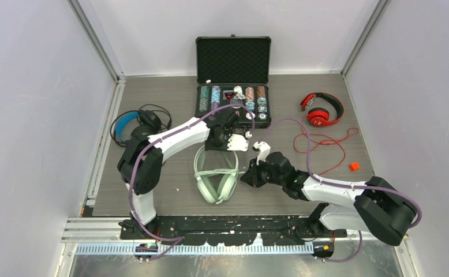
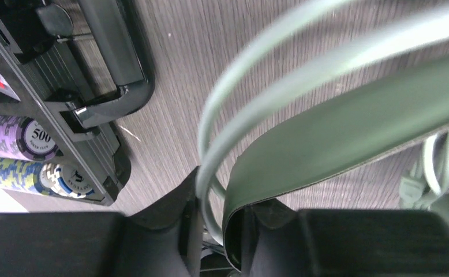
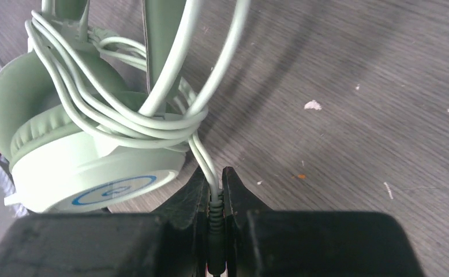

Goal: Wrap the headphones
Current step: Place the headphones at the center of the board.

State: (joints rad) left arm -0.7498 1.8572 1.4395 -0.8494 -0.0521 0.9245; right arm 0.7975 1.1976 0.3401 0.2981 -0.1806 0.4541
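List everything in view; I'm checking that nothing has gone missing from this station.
mint-green headphones: 1, pale green, table centre, between the grippers
white cable: 1, white, wound above both mint earcups
red headphones: 1, glossy red, far right
red cable: 1, red, loose beside them
black headphones: 1, black with blue band, far left
case: 1, black, open, far middle
poker chips: several stacks, mixed colours, in the case
small block: 1, orange-red, right side
table: 1, grey wood grain
left gripper: 1, black fingers, mint headband between them
right gripper: 1, black fingers, shut on the white cable's plug end
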